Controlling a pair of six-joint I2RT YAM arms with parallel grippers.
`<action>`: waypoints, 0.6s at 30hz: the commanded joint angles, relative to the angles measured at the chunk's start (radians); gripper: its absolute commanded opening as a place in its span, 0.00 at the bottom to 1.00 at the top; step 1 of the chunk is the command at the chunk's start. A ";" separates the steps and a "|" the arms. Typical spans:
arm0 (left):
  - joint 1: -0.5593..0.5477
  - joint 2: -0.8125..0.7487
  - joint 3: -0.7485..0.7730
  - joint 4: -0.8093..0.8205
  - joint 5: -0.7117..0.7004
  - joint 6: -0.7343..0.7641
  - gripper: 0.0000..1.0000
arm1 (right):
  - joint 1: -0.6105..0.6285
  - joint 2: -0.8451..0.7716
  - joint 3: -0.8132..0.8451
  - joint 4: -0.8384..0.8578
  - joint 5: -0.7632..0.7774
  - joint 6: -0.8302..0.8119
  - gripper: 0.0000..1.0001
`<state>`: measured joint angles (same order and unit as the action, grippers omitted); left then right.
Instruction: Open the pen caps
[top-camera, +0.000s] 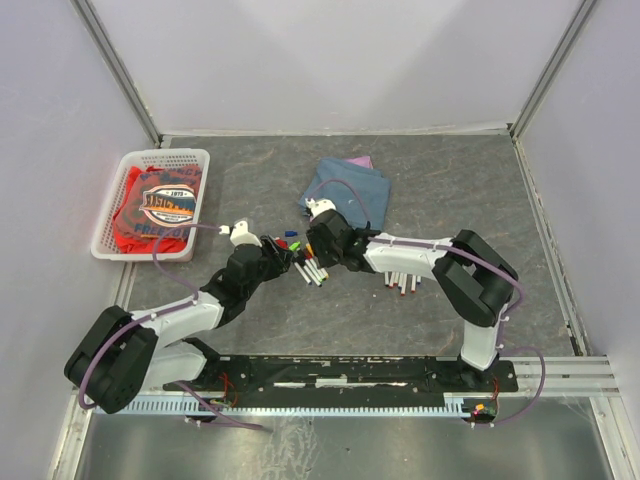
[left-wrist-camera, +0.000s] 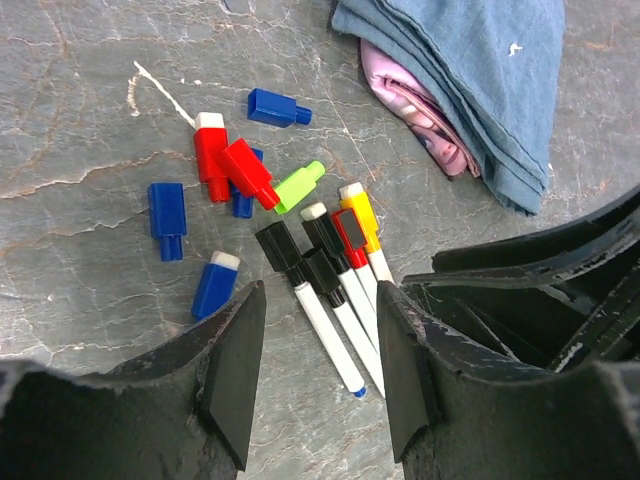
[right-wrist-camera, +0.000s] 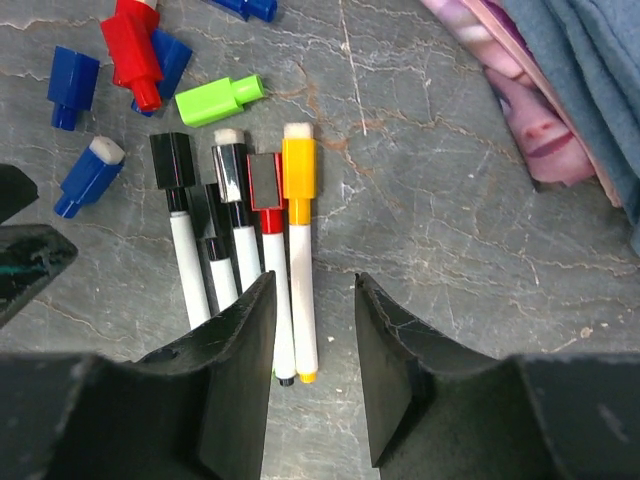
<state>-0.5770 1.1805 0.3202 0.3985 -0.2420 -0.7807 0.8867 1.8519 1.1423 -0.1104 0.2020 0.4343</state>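
Left wrist: left tool (left-wrist-camera: 320, 300) has its jaws wide apart and grips nothing; the white barrels of the pens (left-wrist-camera: 335, 310) lie in the gap as seen from this camera. Cannot tell whether it touches them.
Right wrist: right tool (right-wrist-camera: 315, 295) has its jaws apart with a narrower gap and grips nothing; the red and yellow pens' barrels run toward that gap.
Top external: both tools are low over the same cluster and face each other across it, near mid-table and a little toward the left edge.
Pens: five lie side by side on the table (top-camera: 480, 200), touching, all capped (three black, one red, one yellow).
Loose caps: the pen caps (left-wrist-camera: 212, 160) off their pens are scattered just beyond the capped ends; red and blue, some touching.
Green cap (left-wrist-camera: 298, 186): lies just beside the red ones, near the capped ends.
Second pen group (top-camera: 400, 282): beside the right forearm, toward the near edge; caps too small to tell.
Cloth: blue cloth (top-camera: 350, 190) is folded, toward the far edge; pink fabric (left-wrist-camera: 420, 120) shows under it.
Basket: white basket (top-camera: 152, 154) is in the far-left corner and holds a red printed garment (top-camera: 155, 205).
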 joint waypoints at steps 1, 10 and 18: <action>0.006 -0.019 -0.003 0.048 0.008 -0.032 0.55 | 0.001 0.026 0.066 0.018 -0.007 -0.027 0.43; 0.006 -0.019 -0.003 0.048 0.008 -0.029 0.55 | 0.001 0.068 0.094 -0.006 0.008 -0.038 0.43; 0.006 -0.014 -0.007 0.054 0.008 -0.031 0.55 | 0.001 0.084 0.094 -0.014 0.020 -0.044 0.42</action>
<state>-0.5770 1.1805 0.3202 0.3992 -0.2329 -0.7807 0.8867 1.9240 1.1954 -0.1295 0.2066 0.4122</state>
